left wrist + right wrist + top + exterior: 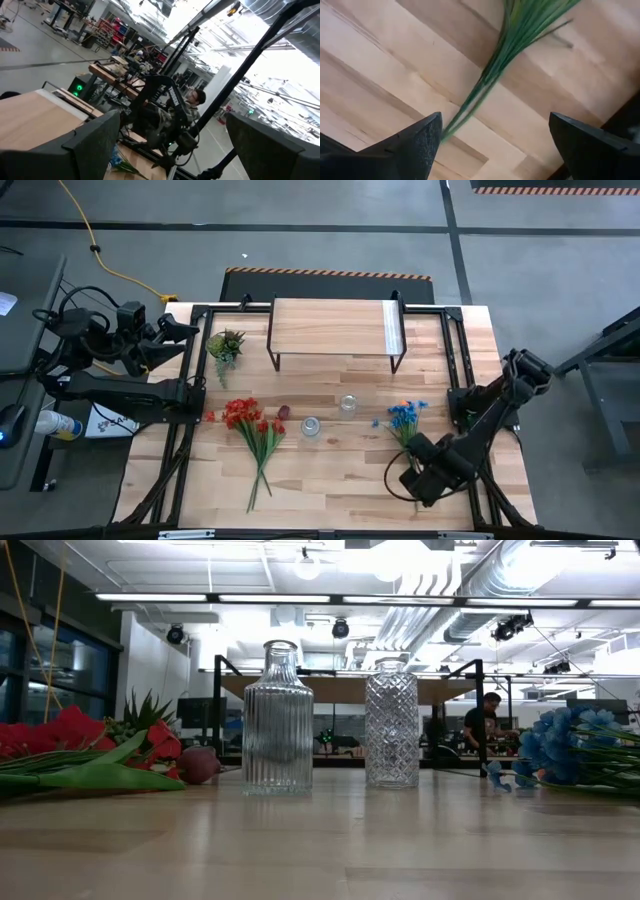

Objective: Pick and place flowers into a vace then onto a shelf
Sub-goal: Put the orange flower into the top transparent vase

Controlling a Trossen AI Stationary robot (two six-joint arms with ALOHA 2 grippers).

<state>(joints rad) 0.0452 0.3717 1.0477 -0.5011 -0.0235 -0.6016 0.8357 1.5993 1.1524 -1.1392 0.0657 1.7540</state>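
- From above: the shelf (335, 328) stood at the far middle of the table (330, 480), its plank top bare. A red bunch of flowers (245, 420) lay left of centre, stems running toward the near edge, with a dark round thing just beside its blooms.
- Two glass vases (311, 426) stood near the table's middle, both without flowers. The blue bunch (404, 416) lay to their right. A leafy green tuft (225, 345) sat near the shelf's left end.
- The left gripper (185, 328) waited off the table's left edge. The right gripper (415, 480) hovered low over the near-right corner, by the blue bunch's stems.
- Low down: the ribbed vase (277, 720) and the diamond-cut vase (392, 725) stood upright, apart; red blooms at left, blue at right.
- Left wrist: fingers (90, 150) spread wide, nothing between them.
- Right wrist: fingers (415, 145) wide apart over the wood, green stems (495, 75) reaching between them, not gripped.
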